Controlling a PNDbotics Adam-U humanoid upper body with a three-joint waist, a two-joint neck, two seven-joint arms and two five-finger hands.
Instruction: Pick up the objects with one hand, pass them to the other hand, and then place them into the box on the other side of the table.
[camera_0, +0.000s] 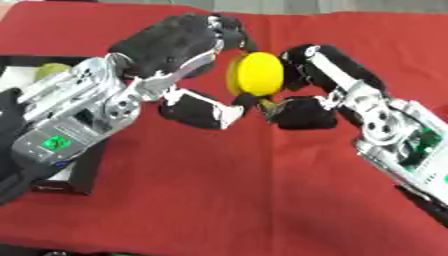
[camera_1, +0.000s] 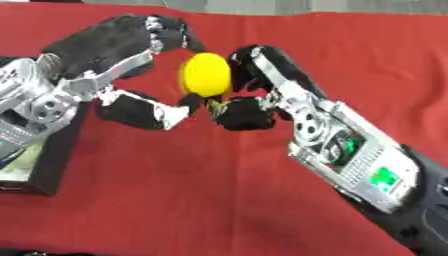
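A yellow ball (camera_0: 258, 74) is held in mid-air above the red tabletop (camera_0: 219, 190), between both hands for the handover. The left hand (camera_0: 188, 60) and right hand (camera_0: 315, 85) are each curled round it. A box (camera_0: 74, 177) is seen at left, holding something green (camera_0: 51, 71).

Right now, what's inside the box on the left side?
In the box, one yellow-green round thing peeks out at the far end. The left hand and its arm cover most of the box, so anything else inside is hidden.
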